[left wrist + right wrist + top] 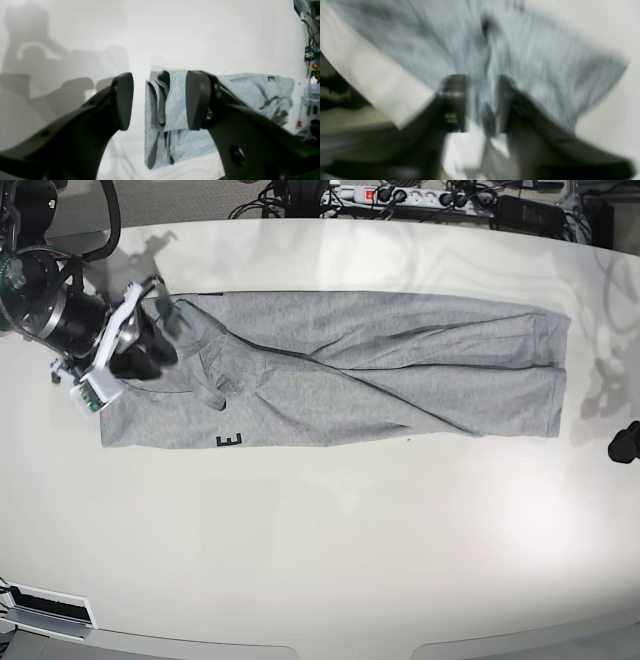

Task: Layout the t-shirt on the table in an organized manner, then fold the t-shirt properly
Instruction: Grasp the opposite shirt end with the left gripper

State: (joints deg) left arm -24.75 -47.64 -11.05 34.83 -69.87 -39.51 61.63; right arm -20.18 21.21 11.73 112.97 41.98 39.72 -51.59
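Observation:
The grey t-shirt (400, 370) lies as one long folded strip across the far half of the white table (320, 560), with a black letter E (229, 441) at its near left edge. At the strip's left end is my right gripper (168, 332). Its wrist view is blurred: the gripper (480, 102) has its fingers a narrow gap apart, with the t-shirt (545, 62) under and between them. My left gripper (160, 100) hangs open and empty above the strip's other end (250, 92). Only a dark part of the left arm (625, 442) shows in the base view.
A power strip and cables (400, 195) run along the table's far edge. Electronics and wires (311, 55) and an orange-handled tool (299, 123) sit beyond the table's edge in the left wrist view. A white slotted fixture (45, 608) sits at the near left corner.

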